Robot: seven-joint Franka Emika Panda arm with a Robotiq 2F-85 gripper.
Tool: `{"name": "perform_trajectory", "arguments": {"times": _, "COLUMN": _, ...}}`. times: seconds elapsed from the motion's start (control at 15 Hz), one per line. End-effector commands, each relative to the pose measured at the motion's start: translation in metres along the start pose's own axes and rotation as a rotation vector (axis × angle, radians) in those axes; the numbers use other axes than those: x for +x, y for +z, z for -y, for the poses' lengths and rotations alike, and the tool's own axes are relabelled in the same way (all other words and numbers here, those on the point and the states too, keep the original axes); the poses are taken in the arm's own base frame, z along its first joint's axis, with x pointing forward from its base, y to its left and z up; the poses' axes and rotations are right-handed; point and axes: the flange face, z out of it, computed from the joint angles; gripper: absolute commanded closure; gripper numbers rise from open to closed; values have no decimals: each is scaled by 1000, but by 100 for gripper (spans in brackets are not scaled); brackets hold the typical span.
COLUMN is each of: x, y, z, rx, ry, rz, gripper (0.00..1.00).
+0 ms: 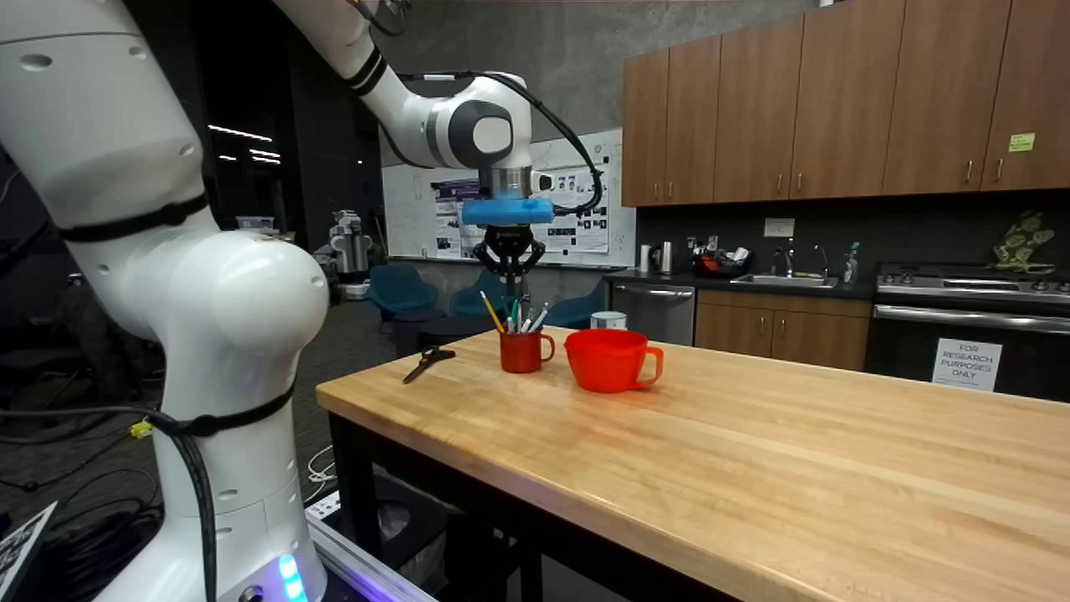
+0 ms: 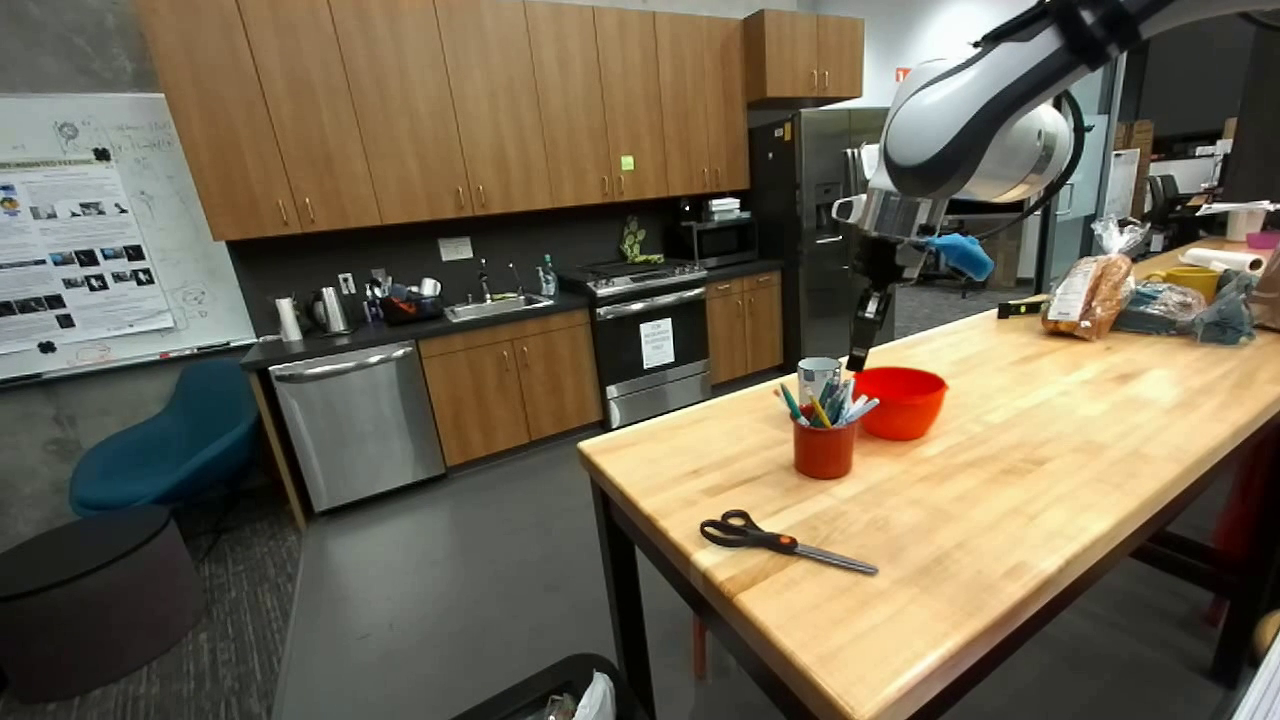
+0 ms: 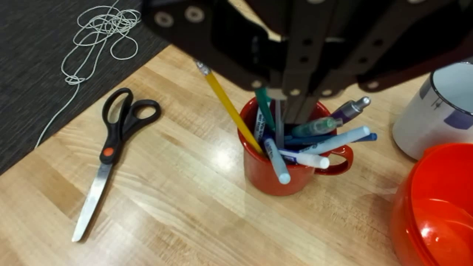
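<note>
My gripper (image 3: pixel 295 119) points down with its fingers together and nothing seen between them. It also shows in both exterior views (image 1: pixel 512 288) (image 2: pixel 857 360). Its fingertips appear over the back of a dark red mug (image 3: pixel 273 181); their exact height is unclear. The mug stands upright on the table, also in both exterior views (image 1: pixel 520 355) (image 2: pixel 823 458). It holds several pens and markers and a yellow pencil (image 3: pixel 230 105) leaning left. A grey shaft (image 3: pixel 279 127) and a green pen (image 3: pixel 263 103) stand close beside the fingertips. Whether they touch is unclear.
Black-handled scissors (image 3: pixel 114 140) lie left of the mug, near the edge of the wooden table (image 1: pixel 752 468). A bright red handled bowl (image 1: pixel 608 359) and a white cup (image 3: pixel 425 122) stand beside it. Bagged bread (image 2: pixel 1090 295) lies further along the table.
</note>
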Motion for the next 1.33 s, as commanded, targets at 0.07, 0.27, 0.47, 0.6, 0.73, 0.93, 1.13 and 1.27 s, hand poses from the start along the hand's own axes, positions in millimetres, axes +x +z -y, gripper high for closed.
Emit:
{"name": "perform_trajectory", "arguments": {"times": 0.07, "x": -2, "y": -3, "z": 4, "rx": -20, "ry": -15, "rz": 18, "gripper": 74}}
{"name": "perform_trajectory", "arguments": {"times": 0.27, "x": -8, "y": 3, "z": 5, "rx": -4, "ry": -13, "rz": 16, "gripper": 63}}
{"name": "perform_trajectory", "arguments": {"times": 0.47, "x": -13, "y": 11, "z": 6, "rx": 10, "ry": -6, "rz": 21, "gripper": 44}}
{"name": "perform_trajectory", "arguments": {"times": 0.6, "x": -14, "y": 13, "z": 8, "rx": 13, "ry": -8, "rz": 22, "gripper": 30}}
{"name": "perform_trajectory", "arguments": {"times": 0.73, "x": -12, "y": 13, "z": 11, "rx": 11, "ry": -18, "rz": 16, "gripper": 18}}
{"name": "perform_trajectory", "arguments": {"times": 0.93, "x": -5, "y": 10, "z": 16, "rx": 5, "ry": -36, "rz": -1, "gripper": 1}}
{"name": "perform_trajectory", "arguments": {"times": 1.13, "x": 3, "y": 12, "z": 22, "rx": -1, "ry": -56, "rz": -12, "gripper": 0}}
{"name": "perform_trajectory", "arguments": {"times": 1.27, "x": 7, "y": 15, "z": 25, "rx": 0, "ry": -66, "rz": -15, "gripper": 0}}
